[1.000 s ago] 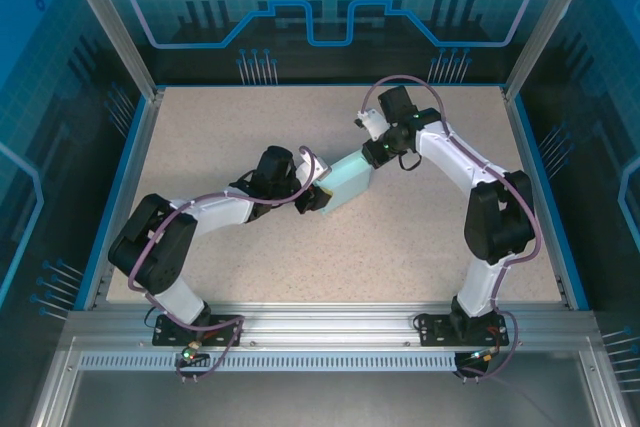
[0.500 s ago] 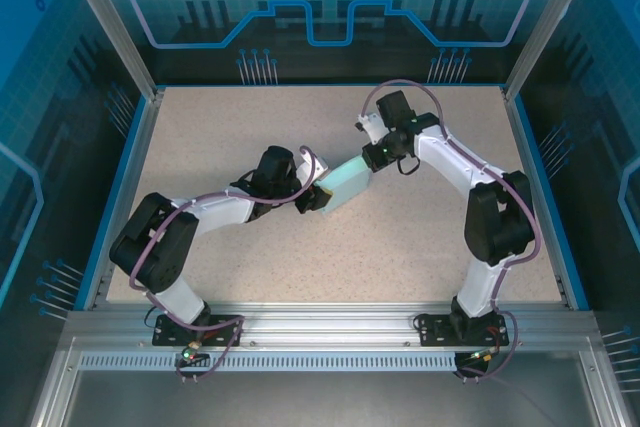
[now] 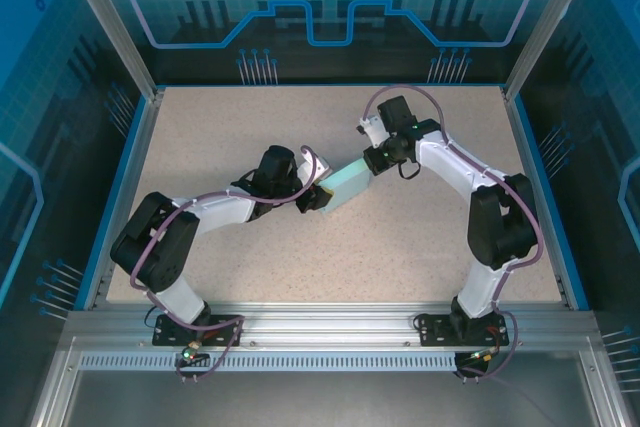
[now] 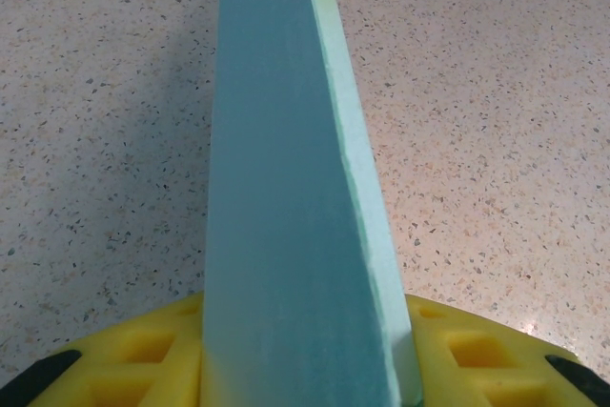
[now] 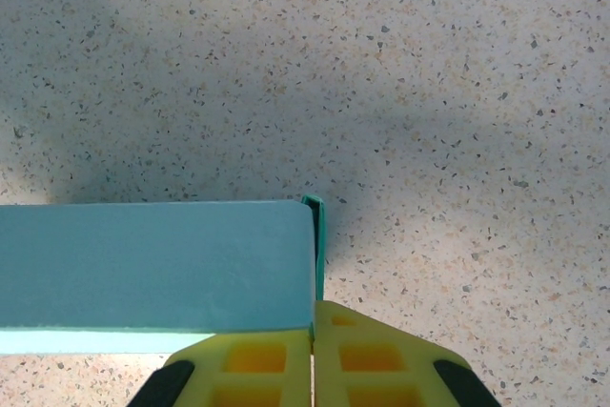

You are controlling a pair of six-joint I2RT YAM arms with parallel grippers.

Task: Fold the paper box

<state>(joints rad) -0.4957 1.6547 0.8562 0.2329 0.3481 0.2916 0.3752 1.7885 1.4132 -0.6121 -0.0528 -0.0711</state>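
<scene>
**A:** From the overhead camera, where does the paper box (image 3: pixel 348 185) sit?

**B:** Around the middle of the speckled table (image 3: pixel 220 127), caught between both arms. There is one box and two grippers. Its long axis runs diagonally, from the left gripper (image 3: pixel 313 198) at its near-left end up to the right gripper (image 3: pixel 374 156) at its far-right end.

**A:** Which arm is nearer?

**B:** Neither, since each meets its own end of the box.

**A:** And the left wrist camera?

**B:** There the paper box (image 4: pixel 286 188) stands on edge as a narrow slab, leading straight away from the lens. The left gripper (image 4: pixel 305 359) is clamped on its near end, with yellow pads (image 4: pixel 133 350) pressed against both broad faces.

**A:** And the right wrist camera?

**B:** The paper box (image 5: pixel 152 264) lies to the left of the right gripper (image 5: pixel 313 359), with its long axis across the view. The pads are drawn tight together. A thin darker card edge (image 5: pixel 319 245) at the box's end runs down into their seam, so it is probably a flap being pinched, though the framing is too tight to be sure.

**A:** So what does the next move depend on?

**B:** Likely on that end. The right gripper works the flap along the box's axis, while the left gripper braces the opposite end.
</scene>
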